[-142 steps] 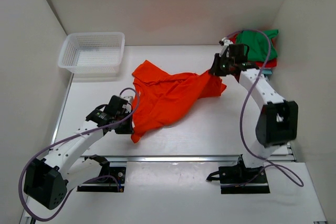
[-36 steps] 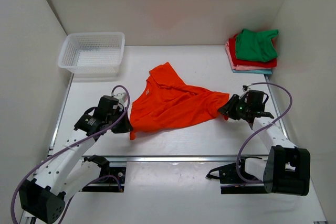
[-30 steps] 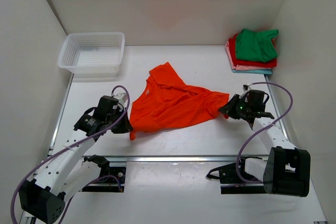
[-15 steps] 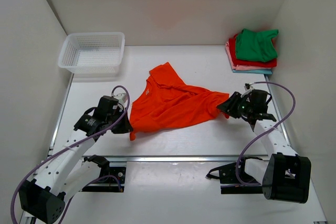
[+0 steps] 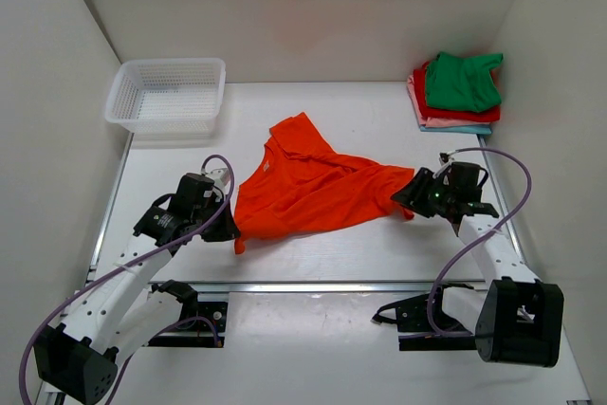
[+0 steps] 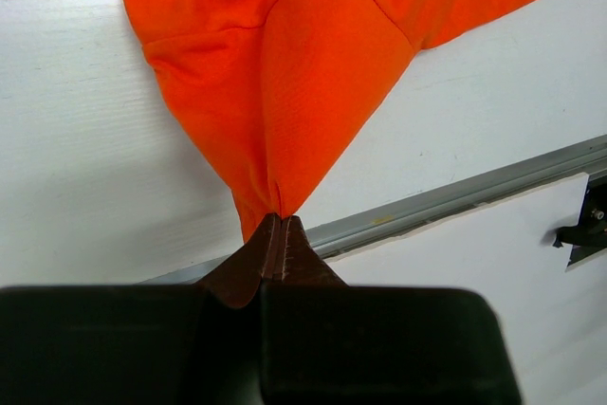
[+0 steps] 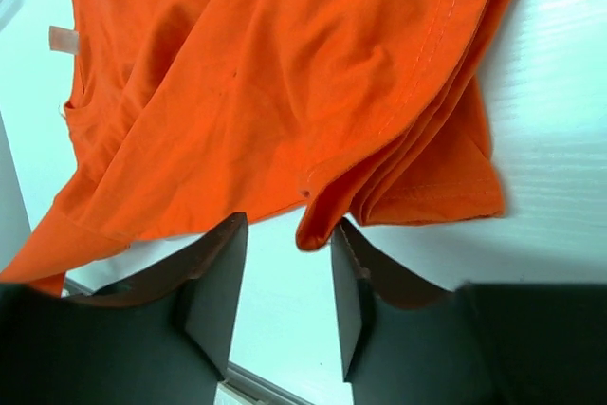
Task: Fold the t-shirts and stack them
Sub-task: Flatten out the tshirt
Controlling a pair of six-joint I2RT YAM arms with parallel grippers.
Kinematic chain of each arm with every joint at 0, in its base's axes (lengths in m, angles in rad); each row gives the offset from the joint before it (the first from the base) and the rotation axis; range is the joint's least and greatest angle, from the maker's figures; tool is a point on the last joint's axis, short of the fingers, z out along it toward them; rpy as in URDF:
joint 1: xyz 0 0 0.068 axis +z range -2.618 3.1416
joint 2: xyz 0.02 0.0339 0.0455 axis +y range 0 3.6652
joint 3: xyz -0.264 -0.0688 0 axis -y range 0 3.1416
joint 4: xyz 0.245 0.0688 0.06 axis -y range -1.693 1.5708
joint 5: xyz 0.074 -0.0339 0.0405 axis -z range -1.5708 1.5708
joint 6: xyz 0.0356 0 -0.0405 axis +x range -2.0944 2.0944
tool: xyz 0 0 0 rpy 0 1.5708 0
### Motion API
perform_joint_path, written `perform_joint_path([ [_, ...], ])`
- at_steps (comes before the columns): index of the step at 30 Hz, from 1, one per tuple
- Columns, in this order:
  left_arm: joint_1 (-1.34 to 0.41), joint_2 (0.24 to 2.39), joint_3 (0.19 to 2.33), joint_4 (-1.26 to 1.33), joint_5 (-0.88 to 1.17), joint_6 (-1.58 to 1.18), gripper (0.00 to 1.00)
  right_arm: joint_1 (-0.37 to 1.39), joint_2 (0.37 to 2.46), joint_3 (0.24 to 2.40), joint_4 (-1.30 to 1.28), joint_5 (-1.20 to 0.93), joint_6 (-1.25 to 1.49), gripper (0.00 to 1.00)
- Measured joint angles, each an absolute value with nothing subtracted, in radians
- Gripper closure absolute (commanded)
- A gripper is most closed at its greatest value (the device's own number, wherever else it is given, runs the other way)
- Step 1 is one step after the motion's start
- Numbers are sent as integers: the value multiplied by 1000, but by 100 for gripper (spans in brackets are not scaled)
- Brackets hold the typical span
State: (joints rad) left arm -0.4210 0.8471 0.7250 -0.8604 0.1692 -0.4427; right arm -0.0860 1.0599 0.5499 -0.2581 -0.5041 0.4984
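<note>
The left fingers [image 6: 251, 267] are clamped on the near-left corner of the orange t-shirt [image 5: 303, 187], which lies spread at the middle of the counter [image 5: 379, 111]. The right fingers [image 7: 213, 291] stand parted about the shirt's right hem; contact is indeterminate. The folded t-shirts [image 5: 460, 82] are stacked in the far right corner, with the lower layers mostly hidden.

A white mesh basket [image 5: 167, 111] sits in the far left corner of my table [image 5: 322, 248]. A metal rail [image 5: 332, 285] crosses its near edge; white walls [image 5: 285, 7] stand around.
</note>
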Motion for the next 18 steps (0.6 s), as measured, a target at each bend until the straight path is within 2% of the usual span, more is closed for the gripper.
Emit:
perform_joint_path([
  [1, -421, 847, 725, -860, 169, -443, 100, -86, 1068, 554, -257, -500, 496, 60],
  [2, -421, 847, 725, -861, 169, -442, 100, -86, 1079, 559, -255, -496, 493, 68],
  [4, -420, 847, 725, -860, 170, -442, 100, -86, 1107, 567, -249, -494, 484, 84],
  [5, -420, 846, 726, -860, 170, -442, 100, -86, 1126, 569, -241, -494, 479, 100],
  [9, -407, 825, 734, -849, 187, -447, 100, -85, 1188, 601, -253, -499, 458, 100],
  [12, -341, 837, 839, -848, 211, -456, 100, -86, 1195, 712, -322, -507, 439, 100],
  [15, -243, 939, 1102, -831, 239, -465, 100, -102, 1196, 949, -390, -540, 424, 100],
  [18, -183, 1115, 1482, -802, 248, -477, 100, -159, 1216, 1253, -434, -596, 413, 100],
])
